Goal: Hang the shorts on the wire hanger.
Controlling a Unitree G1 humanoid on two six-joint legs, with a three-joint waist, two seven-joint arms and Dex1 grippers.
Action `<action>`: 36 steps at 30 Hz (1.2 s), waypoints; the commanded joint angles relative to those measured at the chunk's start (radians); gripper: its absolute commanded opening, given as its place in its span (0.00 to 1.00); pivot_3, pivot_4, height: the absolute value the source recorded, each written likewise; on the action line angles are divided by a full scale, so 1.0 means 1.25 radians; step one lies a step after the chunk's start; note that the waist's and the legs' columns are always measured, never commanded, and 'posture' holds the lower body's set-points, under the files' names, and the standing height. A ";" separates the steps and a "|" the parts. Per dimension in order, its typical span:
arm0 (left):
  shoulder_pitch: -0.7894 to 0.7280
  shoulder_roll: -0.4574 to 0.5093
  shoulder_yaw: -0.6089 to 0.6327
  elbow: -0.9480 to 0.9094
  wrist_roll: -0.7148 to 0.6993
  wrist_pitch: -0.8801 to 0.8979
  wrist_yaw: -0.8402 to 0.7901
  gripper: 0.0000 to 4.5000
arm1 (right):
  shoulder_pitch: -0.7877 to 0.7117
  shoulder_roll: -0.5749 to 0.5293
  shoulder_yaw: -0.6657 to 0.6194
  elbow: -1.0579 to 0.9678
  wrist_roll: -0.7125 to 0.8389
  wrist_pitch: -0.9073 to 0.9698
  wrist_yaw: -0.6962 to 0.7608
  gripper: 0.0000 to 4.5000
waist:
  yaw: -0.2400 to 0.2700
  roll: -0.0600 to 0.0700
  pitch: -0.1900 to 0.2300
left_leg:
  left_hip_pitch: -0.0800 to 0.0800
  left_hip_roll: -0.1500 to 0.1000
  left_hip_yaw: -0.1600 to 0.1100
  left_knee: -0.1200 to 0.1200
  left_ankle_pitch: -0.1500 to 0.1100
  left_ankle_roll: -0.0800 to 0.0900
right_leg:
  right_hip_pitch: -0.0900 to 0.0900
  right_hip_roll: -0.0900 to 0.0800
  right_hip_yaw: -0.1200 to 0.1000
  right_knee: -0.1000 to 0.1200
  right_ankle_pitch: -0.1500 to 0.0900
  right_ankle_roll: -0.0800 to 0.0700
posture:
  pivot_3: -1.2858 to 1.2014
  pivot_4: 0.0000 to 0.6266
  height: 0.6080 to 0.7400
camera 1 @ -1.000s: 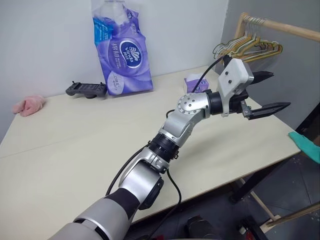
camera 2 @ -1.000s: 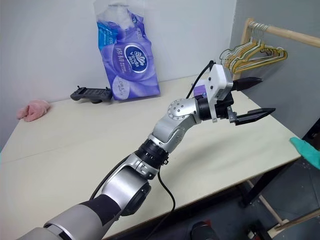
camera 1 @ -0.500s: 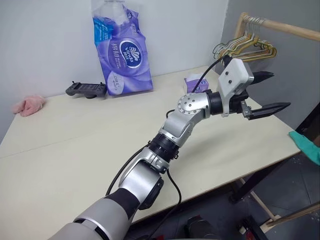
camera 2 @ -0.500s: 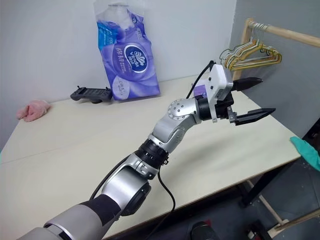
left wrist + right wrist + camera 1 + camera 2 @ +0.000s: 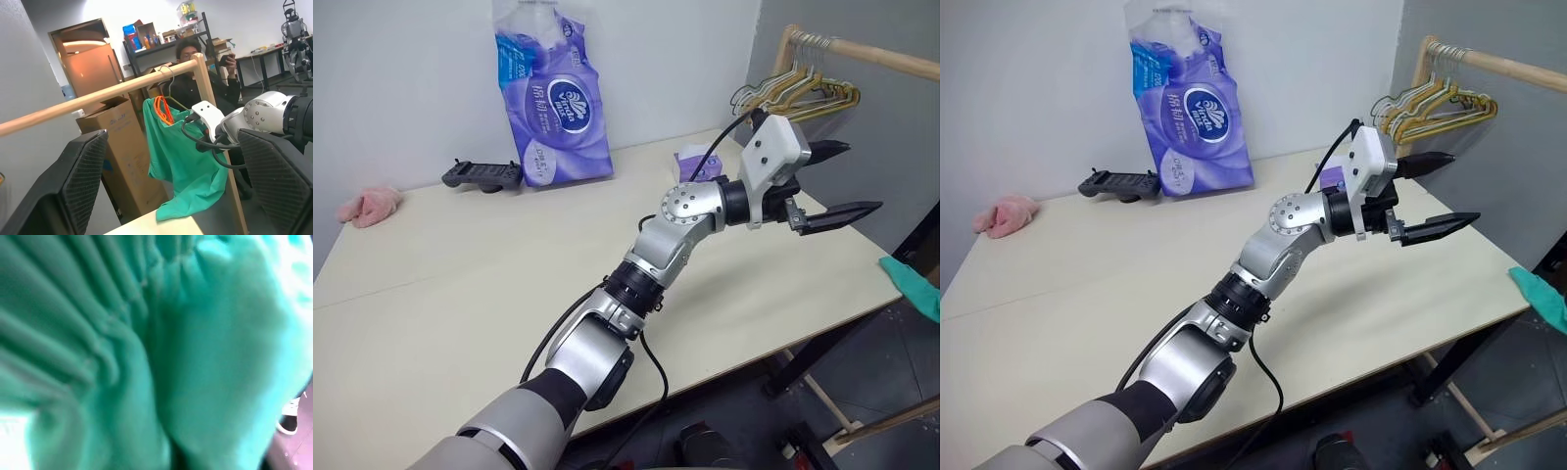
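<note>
1. The left gripper (image 5: 862, 177) is wide open over the tabletop's (image 5: 460, 274) right edge, holding nothing.
2. The soft teal-green cloth shorts (image 5: 181, 156) hang down to its right, past that edge, on the thin olive-gold wire hanger (image 5: 172, 95).
3. The right gripper (image 5: 194, 119) is nearer, right up at the shorts. I cannot tell if it is open or shut.

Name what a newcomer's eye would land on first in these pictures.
The silver left arm stretches over the pale table, its black pincer open in mid-air. Beyond it, teal-green cloth shorts with an orange drawstring hang from a thin wire hanger on a wooden rail. A purple tissue pack leans against the wall.
</note>
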 commanded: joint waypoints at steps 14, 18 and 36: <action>-0.020 -0.109 0.014 -0.006 -0.015 -0.009 -0.001 1.00 | -0.080 -0.068 0.064 0.038 -0.046 -0.099 -0.004 0.01 | 0.000 0.000 0.000 | 0.000 0.000 0.002 0.000 0.000 0.001 | 0.000 0.000 0.002 0.000 0.000 0.001 | 0.44 0.02 1.00; -0.022 -0.110 0.013 -0.006 -0.014 -0.010 -0.003 1.00 | -0.132 -0.088 0.083 0.095 -0.057 -0.122 0.004 0.01 | -0.002 0.000 0.000 | 0.001 0.000 0.003 0.000 0.000 0.001 | 0.000 0.000 0.003 0.000 0.000 0.001 | 0.44 0.02 1.00; -0.023 -0.107 0.011 -0.008 -0.011 -0.008 -0.005 1.00 | -0.212 -0.108 0.065 0.238 -0.019 -0.116 0.012 0.01 | -0.001 0.000 0.000 | 0.001 -0.002 0.005 0.000 -0.001 0.003 | 0.000 0.000 0.008 -0.001 0.000 0.003 | 0.45 0.02 1.00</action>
